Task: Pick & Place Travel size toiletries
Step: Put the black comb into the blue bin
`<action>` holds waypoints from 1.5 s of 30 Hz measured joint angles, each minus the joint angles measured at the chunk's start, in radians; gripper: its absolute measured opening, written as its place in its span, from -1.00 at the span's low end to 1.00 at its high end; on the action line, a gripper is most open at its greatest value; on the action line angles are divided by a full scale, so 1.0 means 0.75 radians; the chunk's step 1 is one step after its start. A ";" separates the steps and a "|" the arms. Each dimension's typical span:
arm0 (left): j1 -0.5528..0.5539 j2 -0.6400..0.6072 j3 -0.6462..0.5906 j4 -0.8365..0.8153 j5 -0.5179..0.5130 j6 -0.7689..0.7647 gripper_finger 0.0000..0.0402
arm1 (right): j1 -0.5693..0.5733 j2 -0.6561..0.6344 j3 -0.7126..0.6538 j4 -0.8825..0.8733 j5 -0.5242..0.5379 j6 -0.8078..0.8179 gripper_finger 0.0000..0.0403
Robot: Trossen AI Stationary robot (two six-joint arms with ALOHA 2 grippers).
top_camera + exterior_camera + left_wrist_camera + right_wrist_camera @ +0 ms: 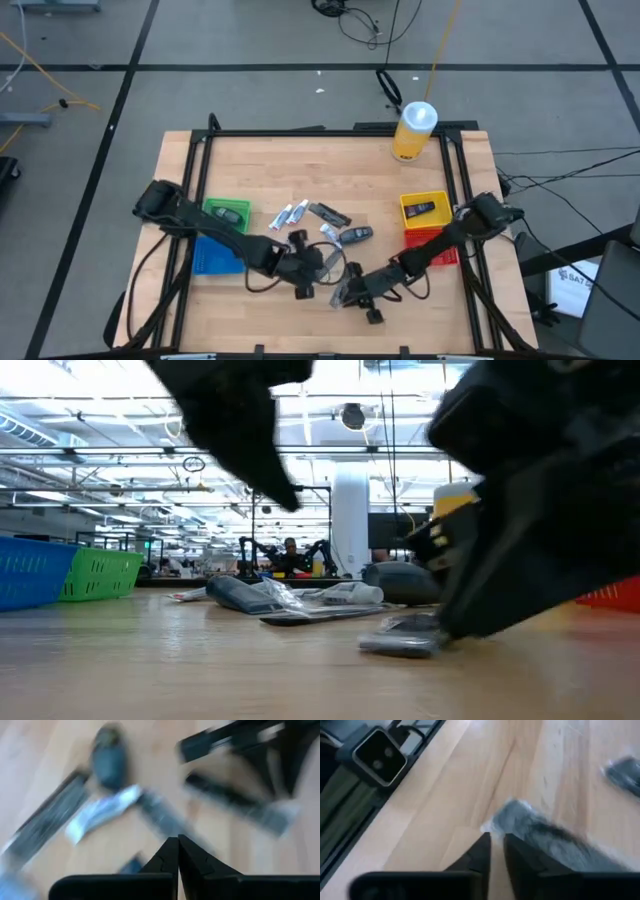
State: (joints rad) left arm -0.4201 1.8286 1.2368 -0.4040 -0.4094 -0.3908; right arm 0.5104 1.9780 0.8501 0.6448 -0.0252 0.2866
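Observation:
Several small toiletries lie loose in the middle of the table: white-and-blue tubes (290,213), a dark flat packet (330,214) and a dark rounded item (357,234). In the left wrist view a white tube (102,812) and the dark rounded item (107,755) show, blurred. My left gripper (318,262) (178,842) is shut and empty, raised above the table (285,495) just near of the pile. My right gripper (345,292) (497,840) is down at the table, nearly closed on a grey packet (520,820) (400,643) that lies apart from the pile, toward the near edge. My right gripper meets the grey packet near one end (512,827), slanting down from above and from the table's right. Its own fingers (525,855) hide the place of contact. The packet lies almost flat on the table (385,647), and the rest of it runs out past one finger.
A green bin (228,212) and a blue bin (215,257) stand on the left. A yellow bin (423,207) and a red bin (440,248) stand on the right. The big yellow bottle (415,130) stands at the far right corner. Bare wood lies along the near edge.

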 joint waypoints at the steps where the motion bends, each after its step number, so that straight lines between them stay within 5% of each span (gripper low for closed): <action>1: -0.012 -0.012 -0.001 -0.034 -0.039 -0.019 -0.95 | -0.008 0.025 0.024 0.000 -0.004 -0.011 -0.93; 6: -0.067 -0.047 0.003 -0.097 -0.219 -0.084 -0.97 | -0.046 0.177 0.229 -0.007 0.106 -0.041 -0.94; 9: -0.086 -0.032 -0.001 -0.103 -0.209 -0.081 -0.99 | -0.054 0.220 0.307 -0.016 0.205 -0.057 -0.95; 16: -0.118 -0.010 0.000 -0.103 -0.107 -0.073 -0.97 | -0.002 -0.087 0.222 -0.296 0.284 -0.037 -0.99; 21: -0.135 0.001 -0.070 0.067 0.072 0.028 -0.97 | -0.001 -0.347 0.051 -0.422 0.428 0.183 -0.98; 25: -0.114 0.002 -0.227 0.391 0.221 0.074 -0.99 | -0.103 -0.469 -0.083 -0.448 0.298 0.351 -0.86; 32: -0.021 0.014 -0.379 0.665 0.372 0.061 -0.99 | -0.240 -0.372 -0.140 -0.373 0.036 0.474 -0.31; 38: 0.076 0.084 -0.387 0.750 0.411 0.062 -0.99 | -0.223 -0.284 -0.138 -0.238 -0.008 0.484 0.06; 45: 0.153 0.231 -0.317 0.891 0.501 0.110 -0.99 | -0.135 -0.295 -0.137 -0.227 0.030 0.552 0.13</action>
State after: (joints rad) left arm -0.3052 2.0019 0.9988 0.2639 -0.0336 -0.3086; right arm 0.4092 1.7565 0.7471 0.4742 -0.0027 0.7005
